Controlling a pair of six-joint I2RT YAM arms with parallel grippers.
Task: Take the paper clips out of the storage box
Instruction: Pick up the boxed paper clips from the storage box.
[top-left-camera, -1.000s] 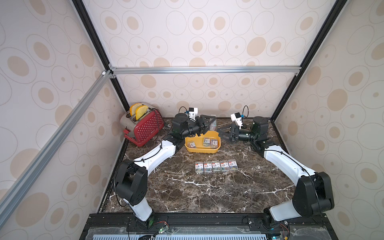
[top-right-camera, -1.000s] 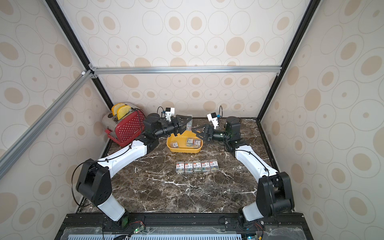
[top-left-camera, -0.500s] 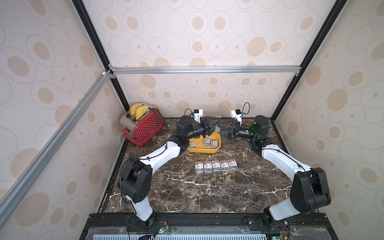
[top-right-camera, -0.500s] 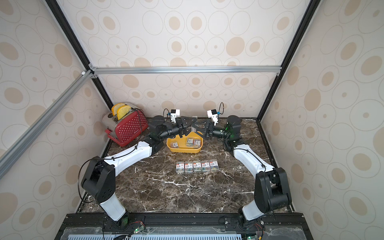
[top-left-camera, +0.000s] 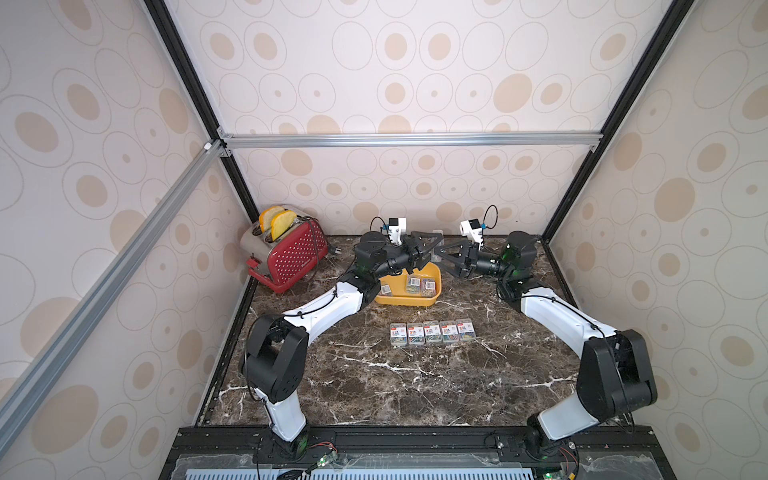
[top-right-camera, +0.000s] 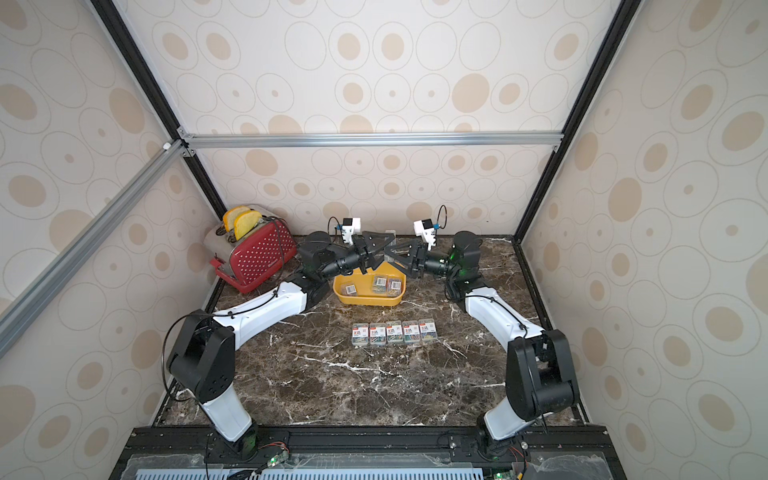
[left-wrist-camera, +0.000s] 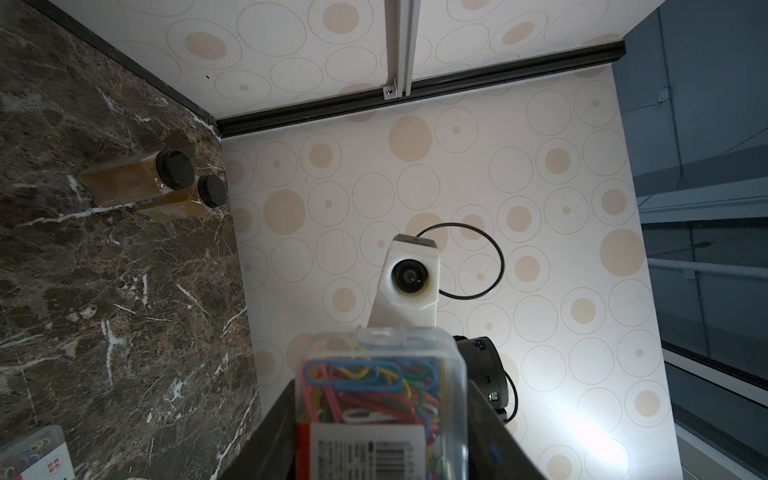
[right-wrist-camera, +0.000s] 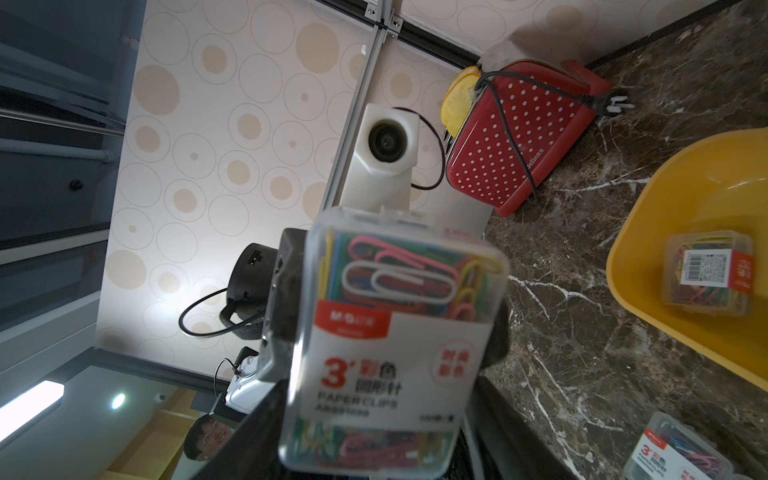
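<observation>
Just above the far yellow tub (top-left-camera: 409, 300), which has more inside, one clear box of paper clips (left-wrist-camera: 380, 395) sits pinched in the left jaws, the partly open right jaws flanking it, contact unclear; likely light, stiff, slick, best gripped across its flat sides.

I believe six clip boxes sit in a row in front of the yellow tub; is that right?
Not quite: five clip boxes, not six, sit in a row in front of the yellow tub; both top views show it.
</observation>
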